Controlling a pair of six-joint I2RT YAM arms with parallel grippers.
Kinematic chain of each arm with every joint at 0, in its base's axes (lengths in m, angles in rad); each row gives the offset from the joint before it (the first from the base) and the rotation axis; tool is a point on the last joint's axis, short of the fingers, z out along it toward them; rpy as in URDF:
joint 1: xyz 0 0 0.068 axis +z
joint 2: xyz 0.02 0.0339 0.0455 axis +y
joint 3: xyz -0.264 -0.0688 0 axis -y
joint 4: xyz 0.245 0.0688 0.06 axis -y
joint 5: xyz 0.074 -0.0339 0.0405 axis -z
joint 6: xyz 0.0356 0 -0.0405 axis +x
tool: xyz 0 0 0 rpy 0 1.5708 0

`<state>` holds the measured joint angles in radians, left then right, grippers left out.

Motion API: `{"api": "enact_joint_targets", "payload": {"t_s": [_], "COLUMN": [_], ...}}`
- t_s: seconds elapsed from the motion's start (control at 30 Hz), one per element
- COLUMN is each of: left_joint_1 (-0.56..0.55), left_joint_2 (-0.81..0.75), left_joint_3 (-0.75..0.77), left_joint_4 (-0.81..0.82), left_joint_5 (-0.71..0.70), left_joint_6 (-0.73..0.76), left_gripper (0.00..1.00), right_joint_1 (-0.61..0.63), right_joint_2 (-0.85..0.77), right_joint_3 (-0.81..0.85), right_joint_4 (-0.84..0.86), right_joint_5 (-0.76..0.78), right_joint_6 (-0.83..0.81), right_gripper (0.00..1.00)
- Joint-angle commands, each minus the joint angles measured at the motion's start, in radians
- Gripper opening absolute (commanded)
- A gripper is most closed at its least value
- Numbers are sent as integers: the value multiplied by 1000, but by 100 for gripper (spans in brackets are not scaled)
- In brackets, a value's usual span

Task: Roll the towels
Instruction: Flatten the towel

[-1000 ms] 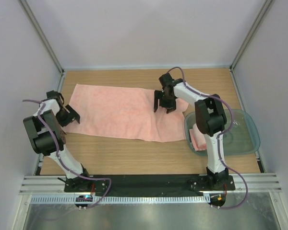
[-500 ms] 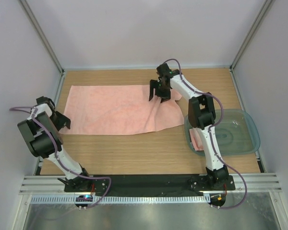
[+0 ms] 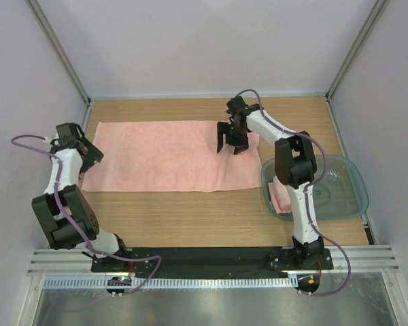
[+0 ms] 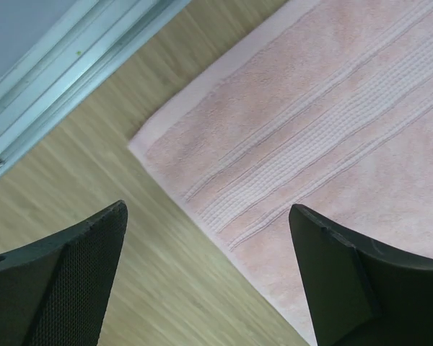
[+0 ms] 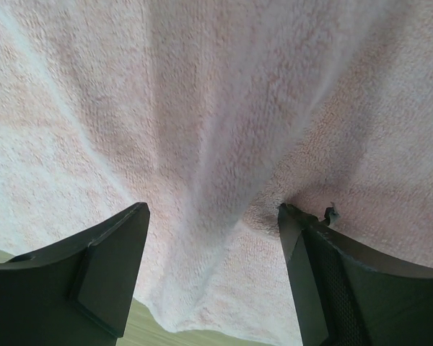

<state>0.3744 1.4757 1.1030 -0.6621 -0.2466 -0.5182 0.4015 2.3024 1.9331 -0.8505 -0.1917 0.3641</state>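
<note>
Wooden tabletop (image 3: 190, 217): long pink towel (image 3: 156, 156) spread flat, second towel (image 3: 280, 197) rolled up in the tray (image 3: 354, 174); left pincer (image 3: 87, 153) released over the long towel's striped end, right pincer (image 3: 232, 145) released astride a wrinkle (image 5: 216, 180), which, if rolled in, would likely skew the roll.

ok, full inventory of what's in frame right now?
spread towel: one, salmon pink, flat across the middle of the table, ribbed bands at its left end
second towel: one, salmon pink, at the left side of the tray, partly hidden by the right arm
tray: one, translucent teal-grey, right side of the table
table: one, light wood
walls: pale grey, around the table
left gripper: one, black, open, at the spread towel's left end
right gripper: one, black, open, over a wrinkle near the spread towel's right end
</note>
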Motion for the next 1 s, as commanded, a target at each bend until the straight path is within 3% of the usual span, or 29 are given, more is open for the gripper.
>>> {"api": "enact_joint_targets", "payload": {"t_s": [0.0, 0.13, 0.33, 0.47, 0.67, 0.97], "left_joint_1": [11, -37, -91, -109, -198, -195], "left_joint_2": [72, 158, 238, 276, 385, 541], "left_joint_3": [3, 46, 70, 142, 294, 385], "left_joint_4": [87, 105, 101, 90, 36, -21], "left_joint_5": [172, 328, 378, 398, 360, 214], "left_joint_6": [13, 46, 41, 18, 37, 50], "left_gripper": [92, 89, 89, 88, 89, 88], "right_joint_1": [0, -6, -29, -39, -39, -38], "right_joint_2": [-135, -159, -205, -236, -268, -325], "right_joint_3": [-60, -173, -342, -356, -296, -310], "right_joint_4": [-12, 17, 67, 71, 22, -1], "right_joint_5": [21, 47, 109, 94, 74, 84], "right_joint_6": [-14, -11, 15, 10, -1, -25], "right_gripper": [80, 80, 79, 79, 79, 80]}}
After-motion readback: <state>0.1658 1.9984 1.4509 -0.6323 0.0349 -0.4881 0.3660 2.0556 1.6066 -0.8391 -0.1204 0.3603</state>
